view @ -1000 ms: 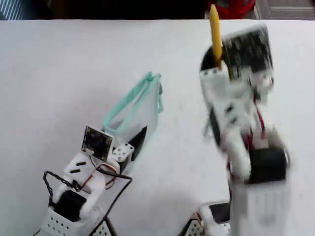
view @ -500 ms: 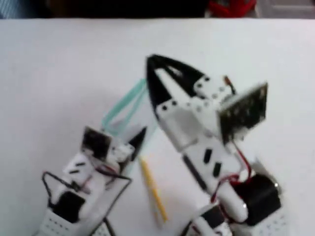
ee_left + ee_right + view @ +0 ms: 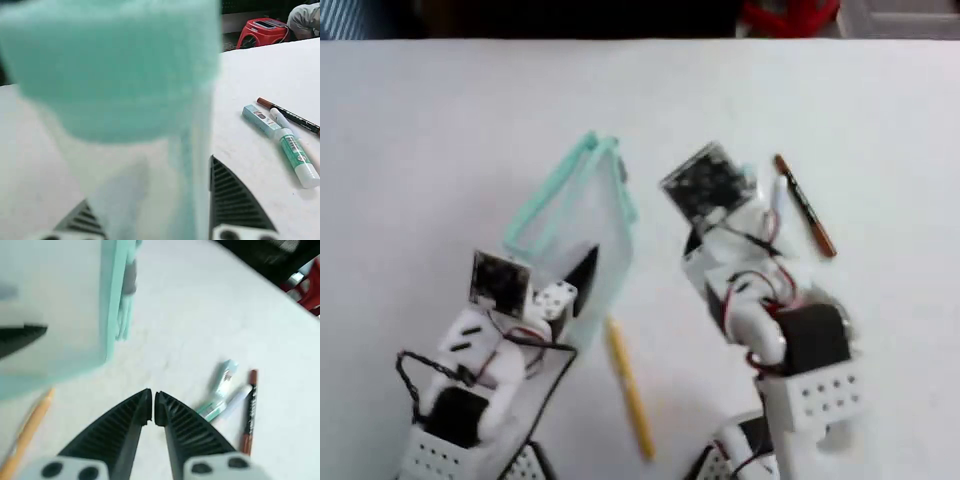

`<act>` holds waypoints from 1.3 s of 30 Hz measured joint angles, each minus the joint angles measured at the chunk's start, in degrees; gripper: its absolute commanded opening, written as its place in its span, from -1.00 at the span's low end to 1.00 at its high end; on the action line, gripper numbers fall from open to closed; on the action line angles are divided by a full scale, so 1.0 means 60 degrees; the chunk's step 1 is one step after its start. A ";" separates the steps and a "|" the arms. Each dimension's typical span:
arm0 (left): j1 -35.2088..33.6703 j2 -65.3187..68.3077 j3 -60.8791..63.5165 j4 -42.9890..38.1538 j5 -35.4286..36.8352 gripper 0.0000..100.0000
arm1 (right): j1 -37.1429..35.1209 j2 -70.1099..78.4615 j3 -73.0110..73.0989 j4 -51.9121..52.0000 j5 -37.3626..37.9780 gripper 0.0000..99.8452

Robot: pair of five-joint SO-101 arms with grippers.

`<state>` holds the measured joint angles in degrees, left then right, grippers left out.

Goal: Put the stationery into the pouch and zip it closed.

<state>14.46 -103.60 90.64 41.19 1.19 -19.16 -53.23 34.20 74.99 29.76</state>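
Right gripper: pressed together at the tips, pinching nothing, hanging over the table between the pouch and the loose pens. Left gripper: clamped on the pouch's near end, one jaw on each side of the mesh, propping it up with the teal-trimmed mouth pointing away from the arm bases and looking slightly parted. Leaves the right arm as the only free one, so probably the one to fetch. Yellow pencil: flat on the table outside the pouch, its far end just beside the pouch's near corner, long axis running from there back toward the arm bases on a slight slant, in the gap between the two arms. Sits behind and to the pouch side of the right claw, nearer the right arm's base than its tips. Brown pen, green-and-white marker and teal stick: close together on the other side of the right arm, well apart from the pouch, pen and marker at different angles. Either pick seems to call for opening first, then turning the wrist so the jaws close across the shaft, not along it.
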 measured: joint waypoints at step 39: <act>-0.2637 0.0015 0.0015 0.0000 0.0117 -0.61 | -0.5114 0.6974 0.1729 -0.2520 -0.4147 -0.45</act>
<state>-1.36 -103.52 90.73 41.19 1.89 -49.85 -11.38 44.57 59.87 4.88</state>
